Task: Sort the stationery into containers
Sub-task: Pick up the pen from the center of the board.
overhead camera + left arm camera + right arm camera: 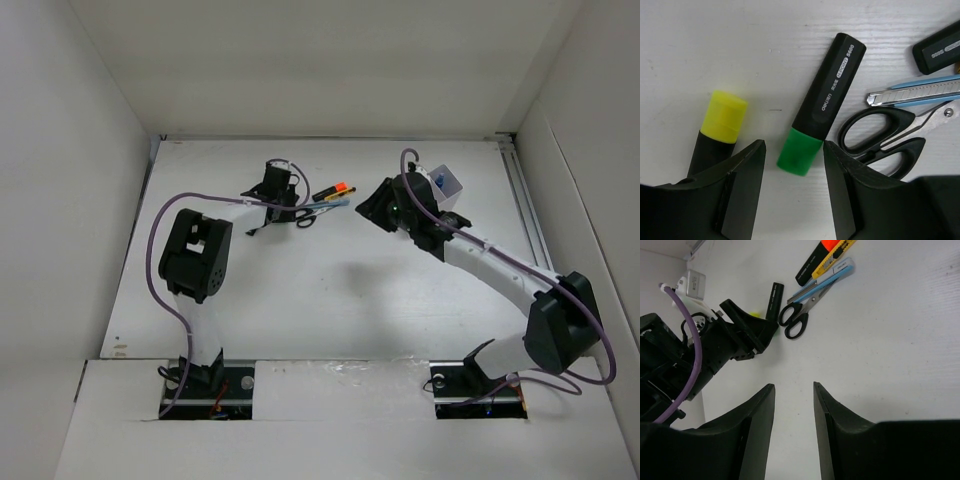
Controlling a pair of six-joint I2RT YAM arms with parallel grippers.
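Observation:
My left gripper (794, 150) is open low over the table, its jaws on either side of the green cap of a black highlighter (825, 107) without gripping it. A yellow-capped black marker (720, 125) lies to its left. The black-handled scissors (880, 135) and a light-blue cutter lie to the right. In the top view the orange-capped marker (334, 190) lies behind the scissors (308, 217). My right gripper (794, 387) is open and empty over bare table, between the pile and the white box (447, 187), which holds a blue-capped bottle (440, 180).
The yellow-black cutter (835, 252) and the orange-capped marker (817, 260) lie together at the far side of the pile. White walls close in the table at the back and both sides. The left arm's wrist (747, 332) stands close to the scissors.

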